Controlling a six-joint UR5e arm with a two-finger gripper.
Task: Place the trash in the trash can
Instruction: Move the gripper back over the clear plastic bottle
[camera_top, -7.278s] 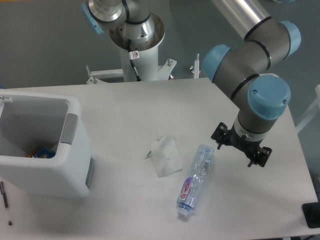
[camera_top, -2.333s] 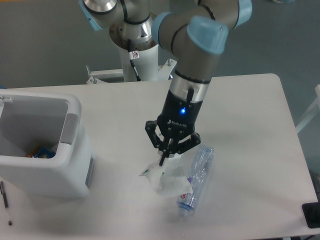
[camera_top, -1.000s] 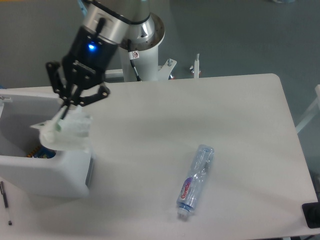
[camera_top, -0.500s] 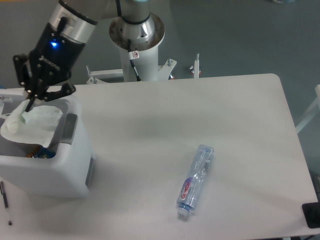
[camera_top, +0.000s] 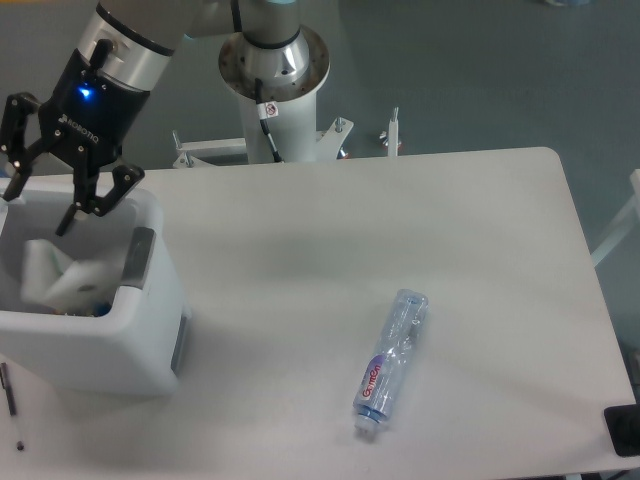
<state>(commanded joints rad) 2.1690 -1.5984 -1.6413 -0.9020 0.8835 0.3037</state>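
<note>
Fixed camera view, looking down on a white table (camera_top: 470, 240) from above its near edge: the gripper (camera_top: 42, 193) of the grey arm hangs over the far part of the trash can (camera_top: 140, 340), its two dark fingers (camera_top: 95, 203) spread wide apart and holding nothing, with a blue light showing on its black body. The trash can, a large white boxy bin with rounded corners and a grey handle panel (camera_top: 141, 255) on the side facing the table's middle, stands at the left edge of the table, its open top toward the camera. Inside it lies the crumpled white paper wad (camera_top: 52, 274), free of the fingers and resting against the inner left part of the bin; a small scrap of blue and orange shows beside it at the bottom, too little of it visible to name. The clear bluish plastic bottle (camera_top: 390, 358) lies on its side on the bare table, well apart from the bin, toward the near edge and somewhat right of the middle; its pink-red label (camera_top: 373, 377) faces up and its pale cap (camera_top: 365, 427) points toward the near edge, the body slanting up and to the right. A thin dark pen-like object (camera_top: 8, 388) lies at the near left corner, just beside the bin. Beyond the far edge stands the white pedestal (camera_top: 272, 95) that carries the arm's base, over a grey floor (camera_top: 480, 70)
</note>
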